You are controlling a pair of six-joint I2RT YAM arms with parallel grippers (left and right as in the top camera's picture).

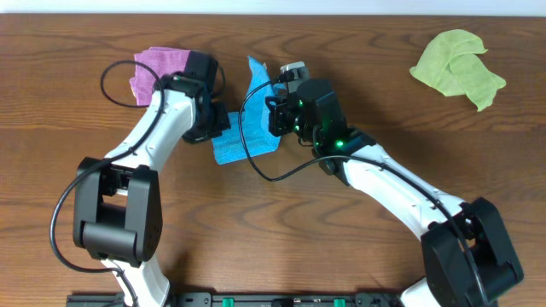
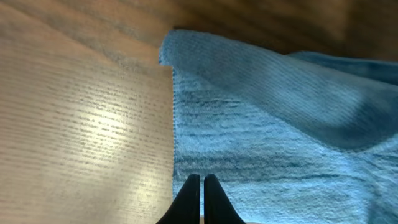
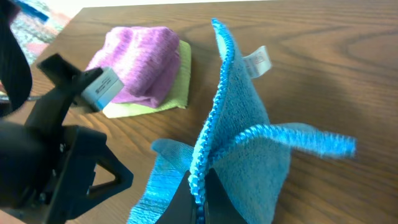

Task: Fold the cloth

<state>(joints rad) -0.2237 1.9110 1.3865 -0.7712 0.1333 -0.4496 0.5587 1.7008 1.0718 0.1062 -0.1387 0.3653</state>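
Observation:
The sky-blue cloth (image 1: 232,147) lies mid-table between my two grippers, one part of it raised toward the far side. My right gripper (image 1: 271,111) is shut on the cloth's stitched edge (image 3: 200,186) and holds it up, so the cloth (image 3: 249,143) stands as a ridge with its white tag (image 3: 258,61) near the top. My left gripper (image 1: 217,124) sits at the cloth's left side. In the left wrist view its fingertips (image 2: 194,182) are pressed together just above the flat cloth (image 2: 280,124), near its left edge, and I see nothing between them.
A purple cloth (image 1: 158,64) lies at the back left on a yellow-green cloth (image 3: 173,93). Another yellow-green cloth (image 1: 456,68) is crumpled at the back right. The left arm's dark body (image 3: 56,155) is close beside the right gripper. The wooden table (image 1: 358,256) lies all around.

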